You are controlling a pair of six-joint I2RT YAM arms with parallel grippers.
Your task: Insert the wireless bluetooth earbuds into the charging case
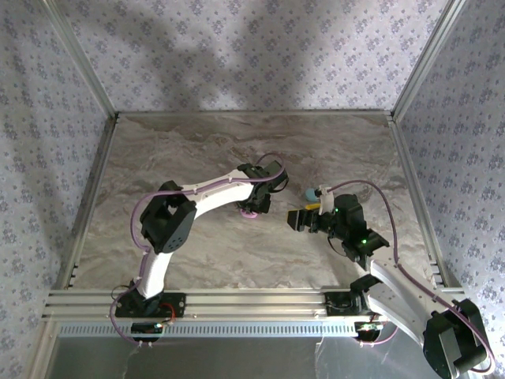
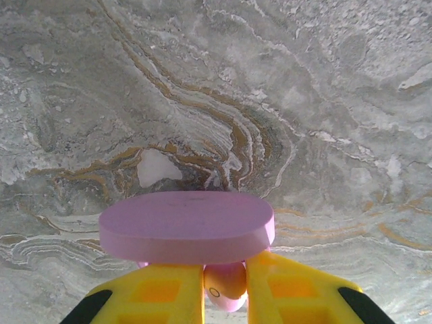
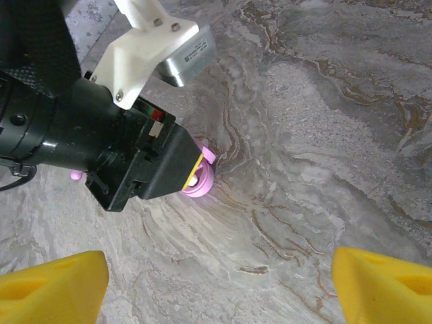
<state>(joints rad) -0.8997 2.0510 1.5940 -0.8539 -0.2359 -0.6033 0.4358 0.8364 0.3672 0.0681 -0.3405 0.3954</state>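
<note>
The left gripper (image 2: 225, 273), jaws nearly closed, pinches a pink earbud (image 2: 226, 287) just over the open pink case (image 2: 185, 226), seemingly to seat it, while the right gripper (image 3: 219, 260) hangs nearby, wide open and empty.

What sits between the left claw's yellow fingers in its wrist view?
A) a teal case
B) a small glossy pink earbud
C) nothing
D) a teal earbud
B: a pink earbud is wedged between the two yellow fingers of the left claw, close beside the pink case.
</note>
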